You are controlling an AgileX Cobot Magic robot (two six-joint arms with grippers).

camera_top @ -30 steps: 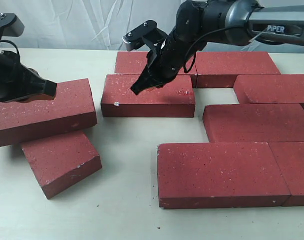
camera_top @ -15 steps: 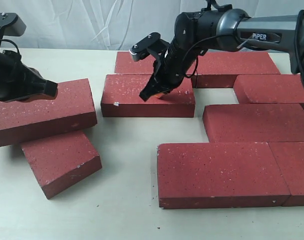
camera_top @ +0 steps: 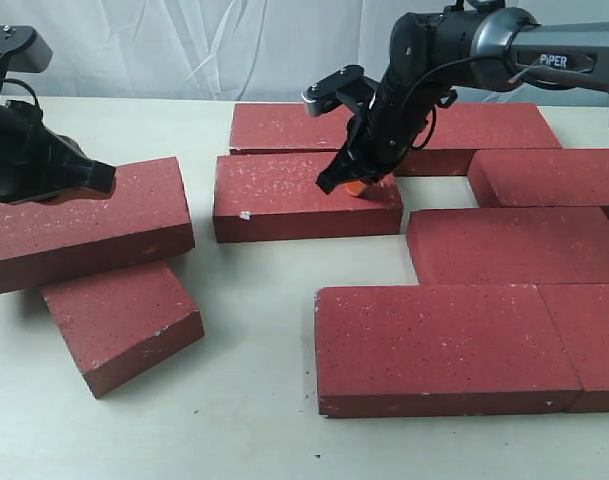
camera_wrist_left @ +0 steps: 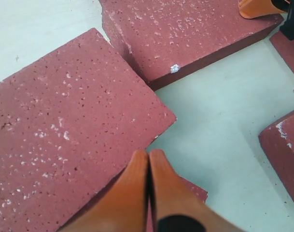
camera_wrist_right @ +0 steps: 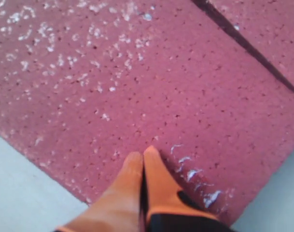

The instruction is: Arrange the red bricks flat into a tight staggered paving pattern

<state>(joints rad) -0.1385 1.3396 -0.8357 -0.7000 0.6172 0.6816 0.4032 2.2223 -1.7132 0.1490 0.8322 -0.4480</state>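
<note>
Cream tabletop [camera_top: 254, 420], white drape [camera_top: 184, 50], red bricks [camera_top: 444, 345]

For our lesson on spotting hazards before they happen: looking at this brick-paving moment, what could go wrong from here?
1. The shut right gripper presses only its fingertips on the middle brick. They may skid over the grainy face rather than shift it.
2. At left, the tilted brick rests on the lower brick, with the shut left gripper at its edge. A nudge could make it slide off or drop.
</note>
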